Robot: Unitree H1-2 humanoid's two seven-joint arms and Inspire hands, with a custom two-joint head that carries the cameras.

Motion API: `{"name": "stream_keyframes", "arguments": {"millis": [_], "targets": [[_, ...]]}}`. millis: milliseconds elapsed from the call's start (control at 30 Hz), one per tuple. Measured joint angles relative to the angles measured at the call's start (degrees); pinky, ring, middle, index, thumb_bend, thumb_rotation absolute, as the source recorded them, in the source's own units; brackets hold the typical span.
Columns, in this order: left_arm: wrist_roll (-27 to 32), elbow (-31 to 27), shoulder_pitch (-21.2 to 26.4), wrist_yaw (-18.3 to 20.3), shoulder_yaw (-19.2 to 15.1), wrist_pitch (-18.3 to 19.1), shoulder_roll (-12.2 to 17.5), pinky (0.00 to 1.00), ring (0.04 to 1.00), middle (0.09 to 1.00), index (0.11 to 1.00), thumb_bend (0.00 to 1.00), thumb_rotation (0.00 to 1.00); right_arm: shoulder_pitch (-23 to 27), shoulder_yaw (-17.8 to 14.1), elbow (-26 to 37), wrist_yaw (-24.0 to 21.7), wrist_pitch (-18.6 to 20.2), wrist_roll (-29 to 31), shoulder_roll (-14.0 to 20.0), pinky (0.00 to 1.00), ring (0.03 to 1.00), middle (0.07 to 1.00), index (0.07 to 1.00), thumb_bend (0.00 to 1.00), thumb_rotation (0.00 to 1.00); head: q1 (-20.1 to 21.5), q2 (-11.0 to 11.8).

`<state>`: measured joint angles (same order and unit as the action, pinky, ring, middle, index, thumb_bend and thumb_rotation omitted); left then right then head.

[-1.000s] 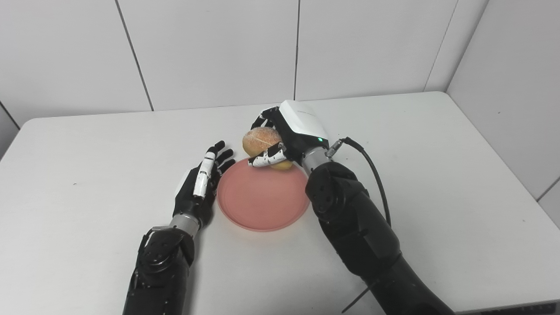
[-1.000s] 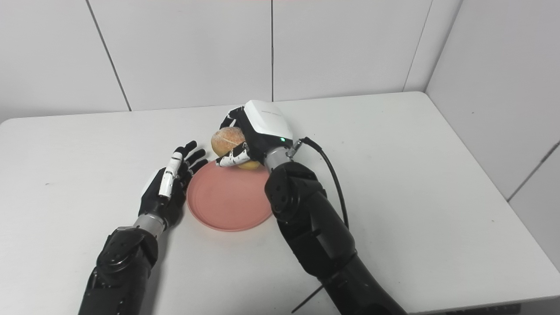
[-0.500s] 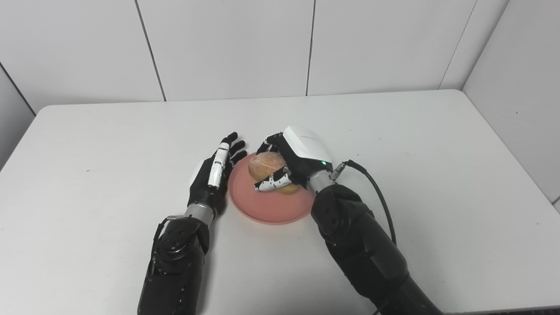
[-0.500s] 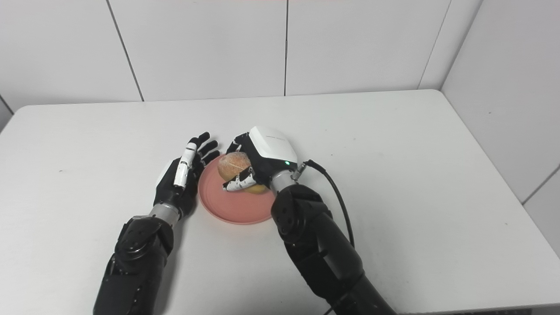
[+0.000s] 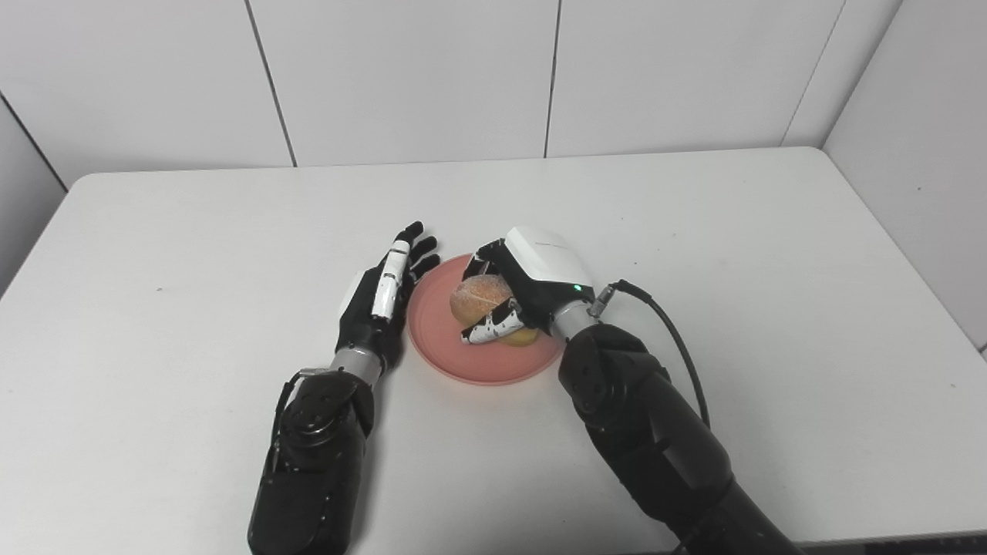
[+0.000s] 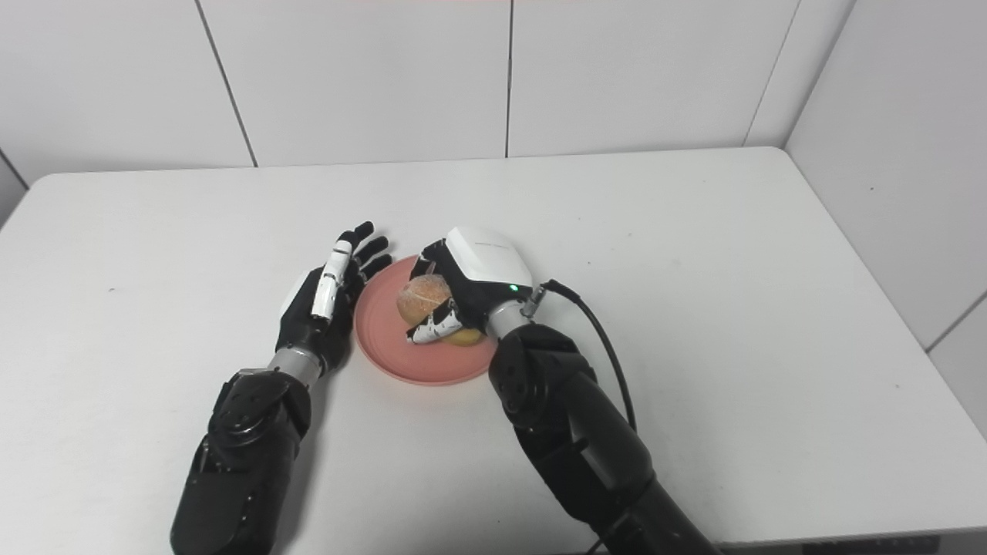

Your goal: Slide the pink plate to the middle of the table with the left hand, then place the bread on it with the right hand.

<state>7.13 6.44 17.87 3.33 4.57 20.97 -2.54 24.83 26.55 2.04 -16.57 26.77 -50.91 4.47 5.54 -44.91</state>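
Note:
The pink plate (image 5: 455,358) lies near the middle of the white table (image 5: 732,231). My right hand (image 5: 532,281) is shut on the round bread roll (image 5: 476,299) and holds it over the plate, low, at or just above its surface. My left hand (image 5: 379,304) is open, fingers straight, resting on the table right against the plate's left rim. In the right eye view the bread (image 6: 422,297) sits in the right hand (image 6: 478,277) over the plate (image 6: 393,351), and the left hand (image 6: 322,304) is beside it.
A black cable (image 5: 671,339) runs from my right wrist across the table to the right. White walls stand behind the table and on its right side.
My right hand has carried the bread from beyond the plate's far rim down over the plate's middle. The camera has shifted, so the whole scene sits differently. The left hand stays beside the plate.

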Motion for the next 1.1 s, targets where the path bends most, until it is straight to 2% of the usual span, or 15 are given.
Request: {"name": "stream_keyframes", "arguments": {"millis": [67, 233, 433, 467, 500, 600, 667, 867, 900, 1000, 1100], "targets": [[0.0, 0.0, 0.0, 0.0, 0.0, 0.0, 0.0, 0.88, 0.903, 0.908, 0.902, 0.33, 1.00, 0.0, 0.0, 0.0, -0.5, 0.0, -0.1, 0.0, 0.34, 0.431, 0.513, 0.491, 0.51, 0.14, 0.0, 0.0], [0.2, 0.0, 0.0, 0.0, -0.1, 0.0, 0.0, 0.87, 0.897, 0.902, 0.896, 0.33, 1.00, 0.0, 0.0, -0.1, -0.7, 0.0, -0.1, 0.1, 0.38, 0.463, 0.533, 0.491, 0.51, 0.15, 0.1, 0.0], [0.2, -0.1, 0.0, 0.0, -0.1, 0.1, 0.0, 0.88, 0.900, 0.904, 0.902, 0.33, 1.00, 0.0, 0.2, -0.1, -1.7, 0.0, -0.1, 0.1, 0.44, 0.540, 0.599, 0.493, 0.52, 0.15, 0.1, 0.0], [0.2, -0.1, 0.0, 0.0, -0.1, 0.1, 0.0, 0.87, 0.900, 0.904, 0.903, 0.33, 1.00, 0.0, 0.2, -0.1, -1.9, 0.0, -0.3, 0.1, 0.47, 0.581, 0.639, 0.601, 0.61, 0.19, 0.1, 0.0], [0.2, -0.1, 0.0, 0.0, -0.1, 0.1, 0.0, 0.87, 0.900, 0.904, 0.904, 0.33, 1.00, 0.0, 0.2, -0.1, -2.5, 0.0, -0.5, 0.1, 0.50, 0.607, 0.664, 0.650, 0.66, 0.21, 0.1, 0.0], [0.2, -0.2, 0.0, 0.0, -0.1, 0.4, 0.0, 0.88, 0.911, 0.917, 0.914, 0.33, 1.00, 0.0, 0.5, -0.1, -3.3, 0.1, -1.1, 0.2, 0.55, 0.671, 0.724, 0.720, 0.70, 0.25, 0.0, 0.0], [0.4, -0.3, 0.0, 0.0, -0.1, 0.5, 0.0, 0.89, 0.926, 0.935, 0.924, 0.33, 1.00, 0.0, 0.5, -0.1, -3.6, 0.1, -1.3, 0.3, 0.60, 0.721, 0.773, 0.753, 0.73, 0.32, 0.1, 0.0], [0.5, -0.6, 0.0, 0.1, -0.2, 1.0, -0.2, 0.91, 0.946, 0.951, 0.922, 0.32, 1.00, 0.0, 0.3, 0.6, -4.3, 0.1, -1.6, 0.2, 0.68, 0.792, 0.837, 0.817, 0.81, 0.49, 0.2, 0.1], [0.5, -0.6, 0.0, 0.1, -0.3, 1.1, -0.2, 0.91, 0.946, 0.950, 0.922, 0.32, 1.00, 0.0, 0.1, 0.7, -4.2, 0.1, -1.5, 0.1, 0.73, 0.819, 0.853, 0.840, 0.83, 0.57, 0.2, 0.1], [0.4, -0.6, 0.0, 0.1, -0.3, 1.2, -0.2, 0.92, 0.954, 0.961, 0.931, 0.30, 1.00, -0.1, -0.1, 1.2, -3.9, 0.0, -1.3, 0.1, 0.80, 0.861, 0.894, 0.889, 0.88, 0.69, 0.4, 0.2], [0.4, -0.7, 0.0, 0.1, -0.1, 1.2, -0.1, 0.92, 0.957, 0.964, 0.934, 0.30, 1.00, -0.3, -0.1, 3.2, -3.9, -0.1, -0.9, 0.3, 0.82, 0.873, 0.907, 0.901, 0.89, 0.71, 0.4, 0.2]]}}
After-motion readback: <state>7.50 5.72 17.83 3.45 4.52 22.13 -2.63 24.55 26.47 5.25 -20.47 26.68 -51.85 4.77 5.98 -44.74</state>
